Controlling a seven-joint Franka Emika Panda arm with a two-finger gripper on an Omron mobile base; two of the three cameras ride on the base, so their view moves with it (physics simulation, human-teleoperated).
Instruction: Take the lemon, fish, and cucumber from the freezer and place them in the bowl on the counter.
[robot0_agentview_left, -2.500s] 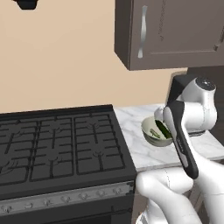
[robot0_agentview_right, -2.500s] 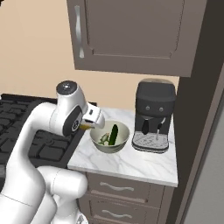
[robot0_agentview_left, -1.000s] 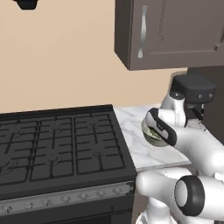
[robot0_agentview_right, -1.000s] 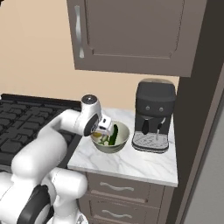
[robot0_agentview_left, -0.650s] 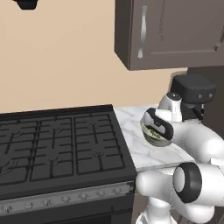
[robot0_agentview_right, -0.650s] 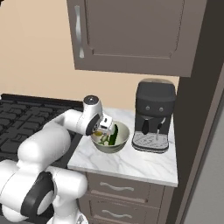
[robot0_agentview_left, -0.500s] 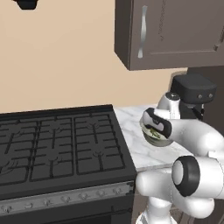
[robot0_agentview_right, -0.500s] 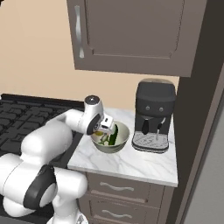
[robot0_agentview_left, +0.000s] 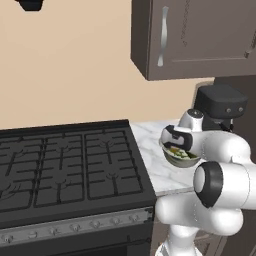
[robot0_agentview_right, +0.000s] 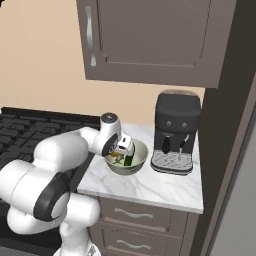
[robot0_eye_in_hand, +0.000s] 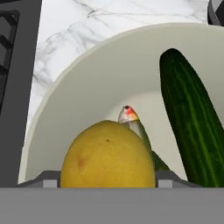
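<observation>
The pale olive-beige bowl (robot0_agentview_right: 140, 161) (robot0_agentview_left: 182, 162) (robot0_eye_in_hand: 87, 78) stands on the marble counter (robot0_agentview_right: 150, 187) next to the stove. My gripper (robot0_agentview_right: 123, 149) (robot0_agentview_left: 176, 148) (robot0_eye_in_hand: 107, 179) reaches down into the bowl and is shut on the yellow lemon (robot0_eye_in_hand: 107, 155), which fills the gap between the fingertips. Beyond the lemon, on the bowl's bottom, lies the fish (robot0_eye_in_hand: 131, 119) with its red-marked head showing. The dark green cucumber (robot0_eye_in_hand: 190, 122) leans along the bowl's right wall. The freezer is out of view.
A black coffee machine (robot0_agentview_right: 175, 132) (robot0_agentview_left: 220, 102) stands just right of the bowl. The black gas stove (robot0_agentview_left: 65, 165) borders the counter on the left. A brown wall cupboard (robot0_agentview_right: 150, 40) hangs overhead. A tall dark panel (robot0_agentview_right: 225, 150) closes the counter's right end.
The hand has stayed at the bowl with the lemon, sinking a little deeper. The arm's elbow has swung up and toward the back.
</observation>
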